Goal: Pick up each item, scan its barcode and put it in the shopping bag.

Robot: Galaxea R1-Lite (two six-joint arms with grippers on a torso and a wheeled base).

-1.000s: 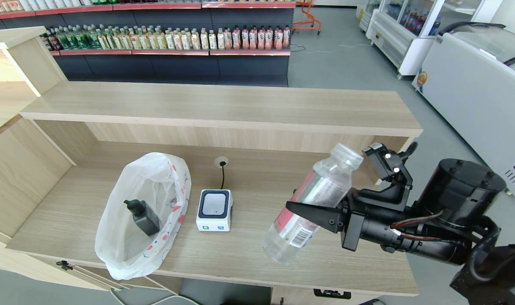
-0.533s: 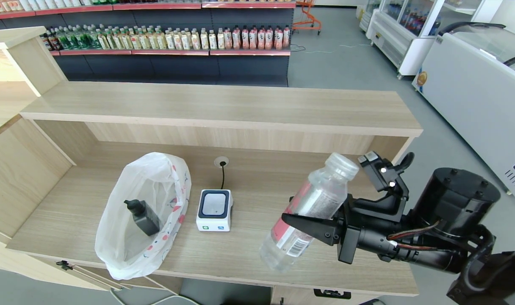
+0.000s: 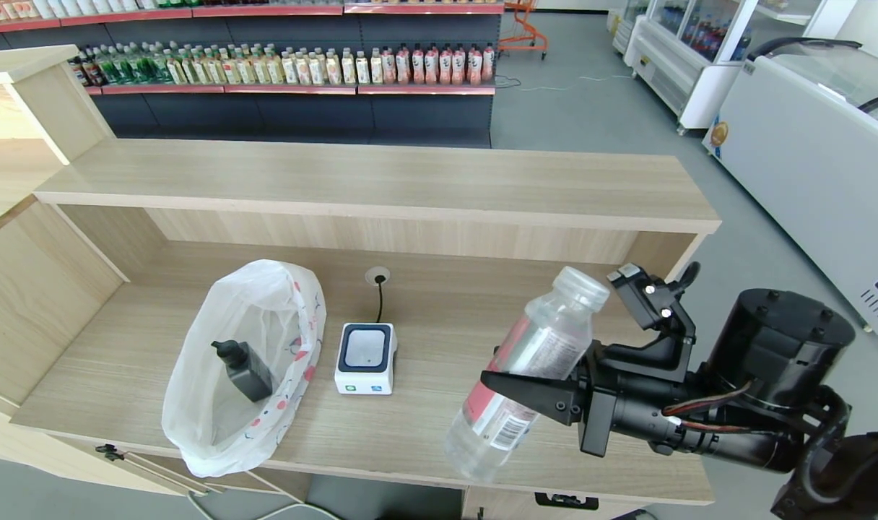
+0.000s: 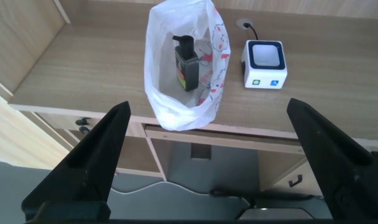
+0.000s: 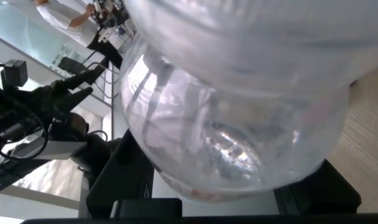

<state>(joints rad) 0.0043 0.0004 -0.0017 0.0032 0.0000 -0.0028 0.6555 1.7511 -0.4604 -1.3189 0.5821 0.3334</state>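
Note:
A clear plastic bottle [image 3: 533, 365] with a red and white label and a barcode hangs tilted over the counter's right front, cap up. My right gripper [image 3: 547, 390] is shut on the bottle's middle; in the right wrist view the bottle [image 5: 239, 118] looms between the dark fingers [image 5: 124, 180]. The white shopping bag [image 3: 244, 361] stands open at the left with a black pump bottle [image 3: 244, 370] inside. A white barcode scanner [image 3: 366, 357] sits beside the bag. My left gripper [image 4: 207, 109] is open, held before the counter's front edge, facing the bag [image 4: 183, 99] and scanner [image 4: 265, 63].
The wooden counter [image 3: 424, 433] has a raised back ledge [image 3: 374, 180] and a side wall on the left. A cable runs from the scanner to a hole [image 3: 377, 275] in the counter. Shelves of drinks and freezers stand farther off.
My right gripper has come down a little and slightly leftward with the bottle, whose bottom now hangs nearer the counter's front edge. The bag and scanner have not moved.

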